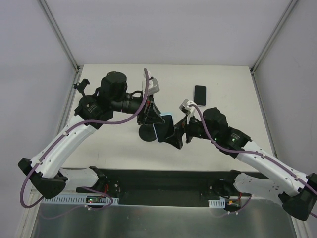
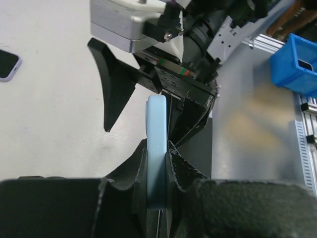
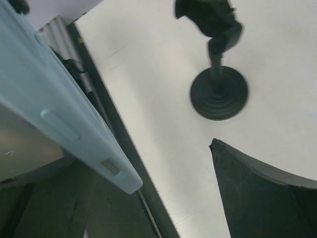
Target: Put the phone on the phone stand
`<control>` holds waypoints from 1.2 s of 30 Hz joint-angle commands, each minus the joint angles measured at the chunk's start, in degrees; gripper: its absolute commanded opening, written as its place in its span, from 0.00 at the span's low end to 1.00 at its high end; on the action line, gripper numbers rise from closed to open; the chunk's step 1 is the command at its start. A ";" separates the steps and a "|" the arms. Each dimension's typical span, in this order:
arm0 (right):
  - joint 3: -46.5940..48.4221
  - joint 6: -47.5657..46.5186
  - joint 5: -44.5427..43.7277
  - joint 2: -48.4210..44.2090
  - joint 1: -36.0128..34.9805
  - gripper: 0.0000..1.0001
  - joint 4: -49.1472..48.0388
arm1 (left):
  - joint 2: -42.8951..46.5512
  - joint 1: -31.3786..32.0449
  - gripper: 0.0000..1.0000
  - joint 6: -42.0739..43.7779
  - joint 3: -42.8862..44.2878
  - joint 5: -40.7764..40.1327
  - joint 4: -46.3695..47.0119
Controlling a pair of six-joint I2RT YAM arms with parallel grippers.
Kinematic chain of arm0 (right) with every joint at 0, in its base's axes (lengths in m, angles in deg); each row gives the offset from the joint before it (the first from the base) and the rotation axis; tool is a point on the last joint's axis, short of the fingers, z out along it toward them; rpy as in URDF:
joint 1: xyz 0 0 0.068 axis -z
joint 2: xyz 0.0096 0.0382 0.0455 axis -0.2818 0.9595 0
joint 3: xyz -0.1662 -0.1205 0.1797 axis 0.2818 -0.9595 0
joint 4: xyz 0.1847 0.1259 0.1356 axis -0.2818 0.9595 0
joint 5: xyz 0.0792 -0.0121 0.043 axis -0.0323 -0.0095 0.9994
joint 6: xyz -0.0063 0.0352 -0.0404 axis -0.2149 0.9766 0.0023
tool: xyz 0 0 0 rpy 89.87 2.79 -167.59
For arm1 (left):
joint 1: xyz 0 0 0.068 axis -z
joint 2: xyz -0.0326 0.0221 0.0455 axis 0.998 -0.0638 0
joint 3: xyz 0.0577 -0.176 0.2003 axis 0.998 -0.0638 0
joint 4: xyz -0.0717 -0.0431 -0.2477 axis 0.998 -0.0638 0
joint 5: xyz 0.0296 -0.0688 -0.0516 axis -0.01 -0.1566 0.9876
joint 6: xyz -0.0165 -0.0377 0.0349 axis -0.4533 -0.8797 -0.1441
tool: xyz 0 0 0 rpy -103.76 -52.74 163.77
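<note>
Well, my left gripper (image 2: 157, 147) is clamped on the light blue phone (image 2: 156, 119), pinching its upper end from both flat sides. The phone stands on edge, thin side toward my left wrist camera. It is held up in the air over the middle of the table (image 1: 225, 79), not on the stand (image 1: 147, 133).

My right gripper (image 1: 174, 132) has its jaws spread wide, one on each side of the phone. In the left wrist view one finger (image 2: 115, 87) hangs well apart from the phone, with bare table between them. The other sits close behind it on the far side, and I cannot tell whether it touches. In the right wrist view the phone's side buttons fill the left of the frame.

The stand sits upright on the table on its round black base, just to the left of the phone from above and lower down. A dark phone (image 1: 199, 92) lies flat farther back on the table, apart from both my grippers.
</note>
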 commanded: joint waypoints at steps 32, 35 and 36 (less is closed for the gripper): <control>-6.50 13.36 23.95 -0.74 1.16 0.01 -32.96 | -1.17 0.64 0.25 -5.05 -4.47 14.21 9.70; -6.41 14.06 24.13 -1.09 1.07 0.01 -34.45 | -2.49 0.64 0.13 -5.31 -4.47 15.52 9.97; -6.32 14.24 23.95 -1.35 1.07 0.01 -34.63 | -2.84 0.64 0.13 -5.40 -4.82 15.96 10.14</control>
